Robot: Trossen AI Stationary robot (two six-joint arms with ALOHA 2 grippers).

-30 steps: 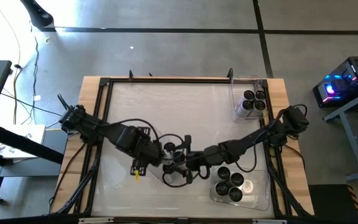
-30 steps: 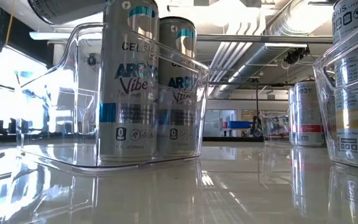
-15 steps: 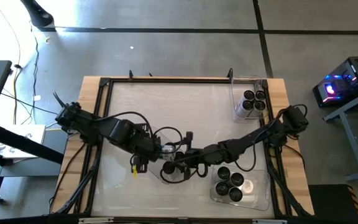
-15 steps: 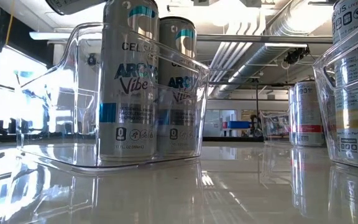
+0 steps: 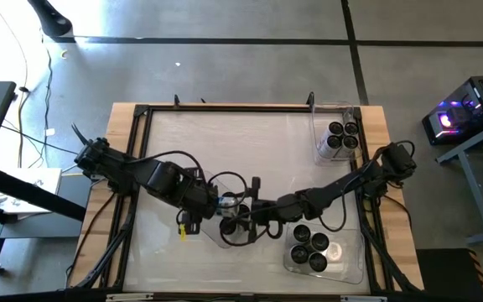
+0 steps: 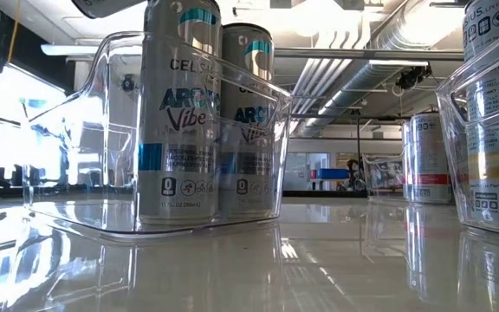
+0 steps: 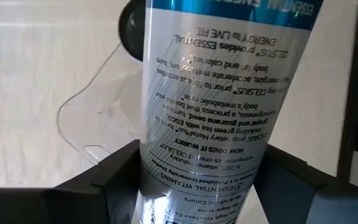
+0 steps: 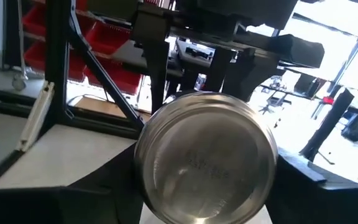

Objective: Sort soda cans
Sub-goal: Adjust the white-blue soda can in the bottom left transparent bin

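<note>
I have both grippers meeting at the table's front centre: my left gripper (image 7: 201,180) clamps a soda can (image 7: 222,93) by its side, while my right gripper (image 8: 207,186) closes its fingers around the same can's base (image 8: 207,165); filled clear bins (image 5: 340,138) sit at right.

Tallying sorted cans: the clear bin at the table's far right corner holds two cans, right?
Not two. The high view shows four soda cans in the clear bin at the table's far right corner.

bright daylight | glare on table (image 6: 232,260) | wrist views sharp
</note>
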